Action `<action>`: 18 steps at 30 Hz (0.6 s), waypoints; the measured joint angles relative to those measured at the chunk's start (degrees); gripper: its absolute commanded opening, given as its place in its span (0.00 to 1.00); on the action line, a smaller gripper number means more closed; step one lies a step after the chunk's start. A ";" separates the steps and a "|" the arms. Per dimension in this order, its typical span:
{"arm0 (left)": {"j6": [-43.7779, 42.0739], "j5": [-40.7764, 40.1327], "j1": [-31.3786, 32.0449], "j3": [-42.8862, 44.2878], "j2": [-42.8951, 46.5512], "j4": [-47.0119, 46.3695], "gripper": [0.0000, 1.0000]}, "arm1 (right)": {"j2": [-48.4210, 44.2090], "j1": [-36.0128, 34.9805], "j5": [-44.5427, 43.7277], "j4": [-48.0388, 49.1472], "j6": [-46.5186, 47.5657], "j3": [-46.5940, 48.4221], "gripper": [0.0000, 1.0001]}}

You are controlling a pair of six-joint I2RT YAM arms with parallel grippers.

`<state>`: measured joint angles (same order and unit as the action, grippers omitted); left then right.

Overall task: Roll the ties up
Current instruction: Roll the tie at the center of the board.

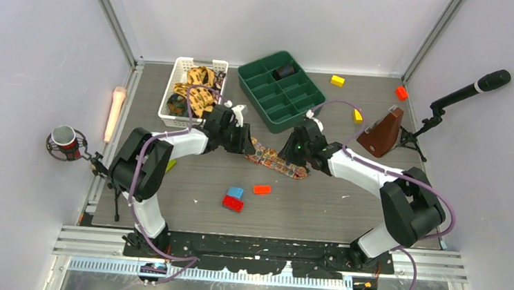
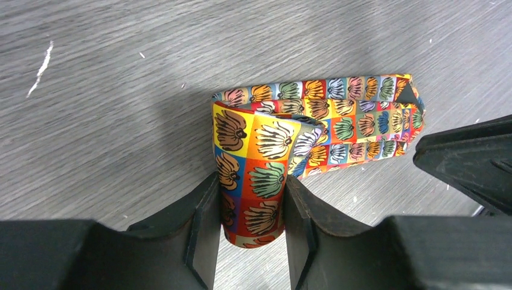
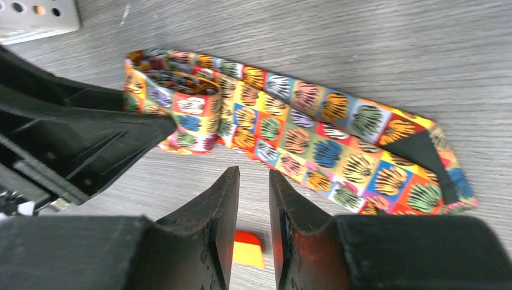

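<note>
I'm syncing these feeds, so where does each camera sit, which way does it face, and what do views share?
Top external: above and behind the robot, looking down at the table; left arm and right arm show, left gripper and right gripper at the tie.
Left wrist: on the left arm, looking down its fingers pinching the tie's rolled end.
Right wrist: on the right arm, looking down past its slightly parted, empty fingers.
Shared: all show the tie; right wrist also catches the left gripper.

multicolour tie w/ grid of shell-like motifs, lying centre of scene, left end curled into loose upright roll, rest flat toward right, black lining showing at tip, more orange-tan ties heaped in white basket far left
</note>
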<state>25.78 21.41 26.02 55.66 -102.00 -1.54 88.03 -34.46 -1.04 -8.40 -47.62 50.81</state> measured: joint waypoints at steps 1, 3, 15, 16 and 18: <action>-0.24 -0.59 0.20 0.15 0.20 0.46 0.39 | 0.04 0.00 -0.61 -0.61 0.17 0.00 0.30; -0.72 -2.08 0.72 0.66 0.57 1.75 0.39 | 0.44 0.00 -1.99 -1.55 0.61 0.00 0.29; -2.32 -7.98 3.15 3.37 0.90 6.56 0.38 | 5.49 0.00 -8.22 -7.21 3.85 0.11 0.27; -2.36 -8.26 3.26 3.39 0.96 6.62 0.38 | 5.77 0.00 -8.28 -7.32 4.00 0.20 0.27; -2.45 -8.87 3.50 3.43 1.11 6.91 0.37 | 5.84 0.00 -8.33 -7.52 4.31 0.50 0.26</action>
<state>23.33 12.53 29.52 59.09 -100.88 5.37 93.86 -34.46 -9.37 -15.92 -43.31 51.31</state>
